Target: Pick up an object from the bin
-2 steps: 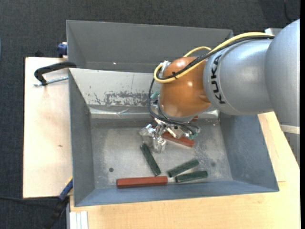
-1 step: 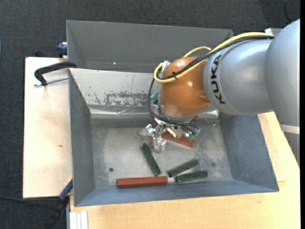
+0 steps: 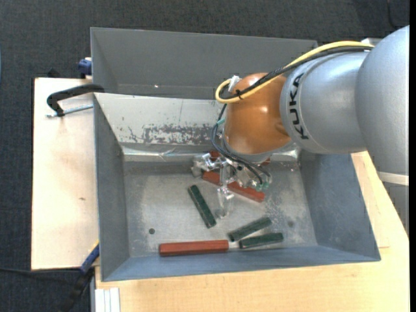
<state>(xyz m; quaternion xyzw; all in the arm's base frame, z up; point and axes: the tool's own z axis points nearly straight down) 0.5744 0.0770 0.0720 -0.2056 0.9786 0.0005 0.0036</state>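
Note:
My gripper hangs below the orange wrist cover over the back middle of the bin floor. Directly beside it on the right lies a red block, partly hidden by the gripper's body. A dark green bar lies slanted just to the gripper's left, close to it but apart. Another small red piece sits behind the gripper near the back wall.
Two more dark green bars lie near the front wall, right of centre. A long red-brown bar lies flat along the front wall. The arm and its cover hide the bin's back right part.

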